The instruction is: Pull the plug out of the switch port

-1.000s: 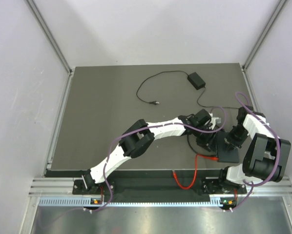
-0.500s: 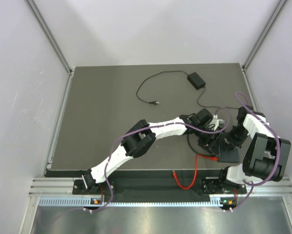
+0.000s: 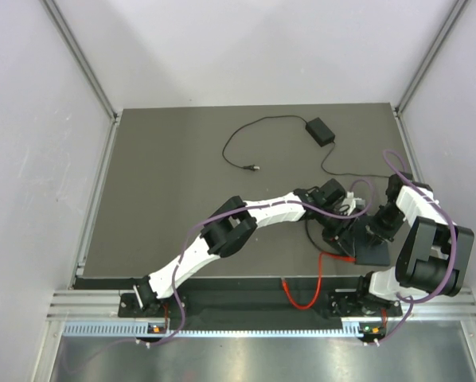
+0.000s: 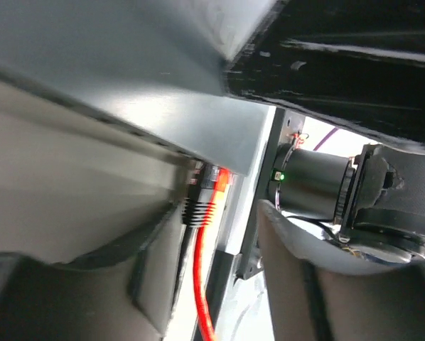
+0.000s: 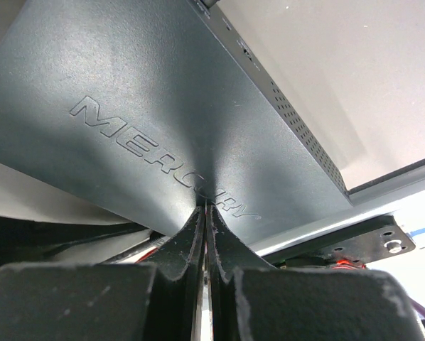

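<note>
The switch (image 3: pixel 375 248) is a flat black box at the near right of the mat; its top, lettered MERCURY, fills the right wrist view (image 5: pixel 163 121). A red cable (image 3: pixel 317 278) ends in a red plug (image 4: pixel 197 210) seated in the switch port (image 4: pixel 211 175) on the box's edge. My left gripper (image 3: pixel 341 236) is open, with its fingers (image 4: pixel 70 284) on either side of the cable just behind the plug (image 4: pixel 219 284), not touching it. My right gripper (image 3: pixel 378 228) is shut, its tips pressed down on the switch top (image 5: pixel 207 210).
A small black power brick (image 3: pixel 319 130) with thin black cords (image 3: pixel 236 151) lies at the back of the mat. The red cable loops over the mat's near edge onto the base rail (image 3: pixel 222 302). The right arm's motor housing (image 4: pixel 312 186) is close beside the left gripper.
My left gripper has moved toward the near edge, closing in on the plug end of the switch. The right gripper has stayed pressed on the switch.
</note>
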`<action>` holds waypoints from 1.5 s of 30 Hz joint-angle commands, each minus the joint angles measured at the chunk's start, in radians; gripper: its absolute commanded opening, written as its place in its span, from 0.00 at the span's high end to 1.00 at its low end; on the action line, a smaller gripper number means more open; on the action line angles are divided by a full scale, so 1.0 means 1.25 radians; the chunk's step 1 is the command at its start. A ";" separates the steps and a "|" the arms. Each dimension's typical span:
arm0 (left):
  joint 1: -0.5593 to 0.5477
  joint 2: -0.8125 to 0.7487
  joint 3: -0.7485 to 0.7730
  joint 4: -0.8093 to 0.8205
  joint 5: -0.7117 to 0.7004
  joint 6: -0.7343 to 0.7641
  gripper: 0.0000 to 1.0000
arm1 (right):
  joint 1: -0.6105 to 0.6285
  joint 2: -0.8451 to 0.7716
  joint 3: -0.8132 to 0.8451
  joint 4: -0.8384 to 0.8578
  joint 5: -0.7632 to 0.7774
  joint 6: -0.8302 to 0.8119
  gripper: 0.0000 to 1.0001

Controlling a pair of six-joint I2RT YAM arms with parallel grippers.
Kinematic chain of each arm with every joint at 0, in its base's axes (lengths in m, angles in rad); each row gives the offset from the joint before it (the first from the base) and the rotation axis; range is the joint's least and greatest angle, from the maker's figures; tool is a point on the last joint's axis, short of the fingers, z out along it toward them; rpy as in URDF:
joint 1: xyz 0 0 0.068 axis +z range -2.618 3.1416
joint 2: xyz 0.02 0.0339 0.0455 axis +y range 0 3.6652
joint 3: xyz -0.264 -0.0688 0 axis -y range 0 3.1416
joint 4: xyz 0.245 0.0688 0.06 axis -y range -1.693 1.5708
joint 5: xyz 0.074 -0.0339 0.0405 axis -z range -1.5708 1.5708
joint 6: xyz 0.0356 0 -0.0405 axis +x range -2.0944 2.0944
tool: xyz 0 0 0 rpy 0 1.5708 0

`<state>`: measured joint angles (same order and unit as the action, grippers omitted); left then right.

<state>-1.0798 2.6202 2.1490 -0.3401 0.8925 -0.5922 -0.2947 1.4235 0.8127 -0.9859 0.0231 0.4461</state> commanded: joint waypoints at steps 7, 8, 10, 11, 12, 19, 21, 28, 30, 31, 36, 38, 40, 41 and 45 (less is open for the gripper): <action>-0.019 0.083 -0.013 0.066 -0.023 -0.162 0.54 | 0.007 0.039 -0.033 0.071 -0.006 0.003 1.00; -0.019 0.085 -0.012 0.071 -0.030 -0.175 0.54 | 0.007 0.041 -0.033 0.071 -0.006 0.003 1.00; -0.019 0.088 -0.004 0.083 -0.045 -0.189 0.57 | 0.009 0.038 -0.034 0.072 -0.005 0.004 1.00; -0.019 0.091 0.000 0.081 -0.051 -0.191 0.58 | 0.009 0.037 -0.034 0.072 -0.006 0.003 1.00; -0.020 0.093 0.001 0.082 -0.054 -0.193 0.58 | 0.009 0.037 -0.035 0.071 -0.005 0.004 1.00; -0.031 0.093 -0.017 0.123 -0.097 -0.162 0.56 | 0.011 0.038 -0.037 0.072 -0.004 0.005 1.00; -0.033 0.089 -0.023 0.135 -0.119 -0.157 0.56 | 0.015 0.039 -0.037 0.071 -0.001 0.005 1.00; -0.033 0.089 -0.037 0.117 -0.170 -0.155 0.62 | 0.021 0.049 -0.035 0.070 0.007 0.011 1.00; -0.033 0.087 -0.050 0.117 -0.174 -0.147 0.65 | 0.021 0.045 -0.037 0.070 0.009 0.011 1.00; -0.033 0.086 -0.056 0.121 -0.173 -0.146 0.66 | 0.021 0.045 -0.037 0.068 0.007 0.010 1.00; -0.032 0.066 -0.126 0.177 -0.126 -0.134 0.68 | 0.021 0.049 -0.037 0.070 0.007 0.010 1.00; -0.028 0.053 -0.162 0.258 -0.081 -0.141 0.67 | 0.021 0.048 -0.038 0.068 0.007 0.010 1.00; -0.026 0.049 -0.190 0.296 -0.058 -0.137 0.66 | 0.021 0.049 -0.037 0.068 0.009 0.010 1.00; -0.022 0.043 -0.196 0.305 -0.037 -0.128 0.65 | 0.021 0.050 -0.035 0.068 0.010 0.010 1.00; -0.014 0.031 -0.232 0.311 -0.017 -0.101 0.65 | 0.021 0.055 -0.034 0.067 0.010 0.010 1.00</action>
<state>-1.0801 2.6225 1.9373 0.1608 0.8795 -0.8196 -0.2836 1.4364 0.8200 -0.9943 0.0429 0.4458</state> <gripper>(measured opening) 0.349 0.004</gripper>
